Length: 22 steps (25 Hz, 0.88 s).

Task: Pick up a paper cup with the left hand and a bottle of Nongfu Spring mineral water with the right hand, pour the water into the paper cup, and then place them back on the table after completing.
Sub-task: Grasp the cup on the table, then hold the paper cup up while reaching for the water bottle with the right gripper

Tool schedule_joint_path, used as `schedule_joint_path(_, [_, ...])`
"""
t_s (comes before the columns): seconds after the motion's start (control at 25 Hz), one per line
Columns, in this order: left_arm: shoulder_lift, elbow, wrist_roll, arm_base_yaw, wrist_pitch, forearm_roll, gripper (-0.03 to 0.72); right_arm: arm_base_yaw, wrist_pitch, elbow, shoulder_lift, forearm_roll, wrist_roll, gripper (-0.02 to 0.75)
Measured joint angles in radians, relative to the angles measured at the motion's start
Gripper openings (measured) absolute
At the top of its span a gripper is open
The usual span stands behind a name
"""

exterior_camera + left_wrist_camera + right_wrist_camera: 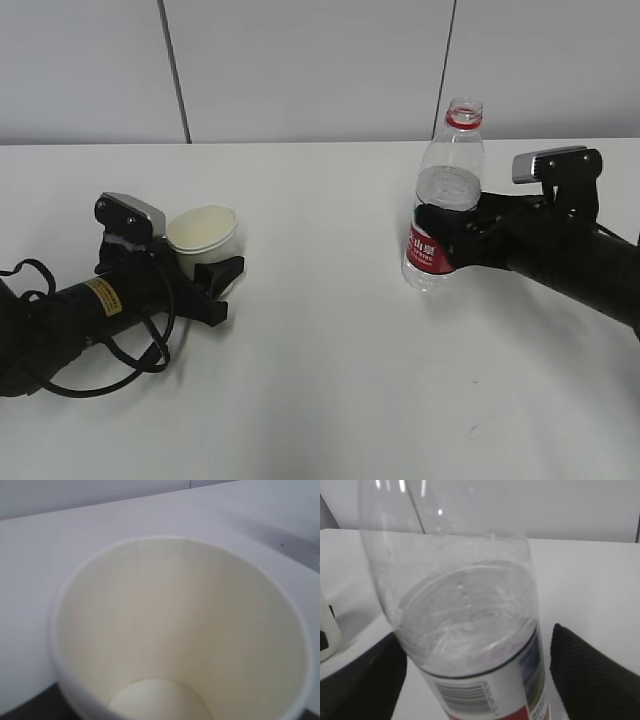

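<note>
I see my left tool (222, 283) lying low on the white counter (330, 380), its two black fingers set either side of the paper cup (205, 235), which stands upright at the left of the counter with its mouth open; whether the fingers press the wall or only flank it I cannot tell. Through the left wrist camera the cup's cream interior (180, 630) fills the view and looks dry, round base visible. On the right, my right tool (438, 235) is open around the clear bottle (444, 200) at its red label, and the bottle stands upright, cap off, with a red ring around the neck. Its base sits at or just above the counter; I cannot tell which. The right wrist camera shows the water (470, 625) level a little above the label, with a dark finger pad (592, 675) on each side of the bottle. Cup and bottle are well apart.
</note>
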Motion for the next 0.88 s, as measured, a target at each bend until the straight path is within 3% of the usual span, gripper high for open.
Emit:
schedule_joint_path(0.68, [0.0,0.0,0.0,0.0,-0.001,0.006,0.396,0.006,0.0,-0.129,0.111,-0.025,0.005,0.66])
schedule_joint_path(0.88, [0.0,0.0,0.0,0.0,-0.001,0.007,0.396,0.006,0.0,-0.134,0.111,-0.048,0.006,0.592])
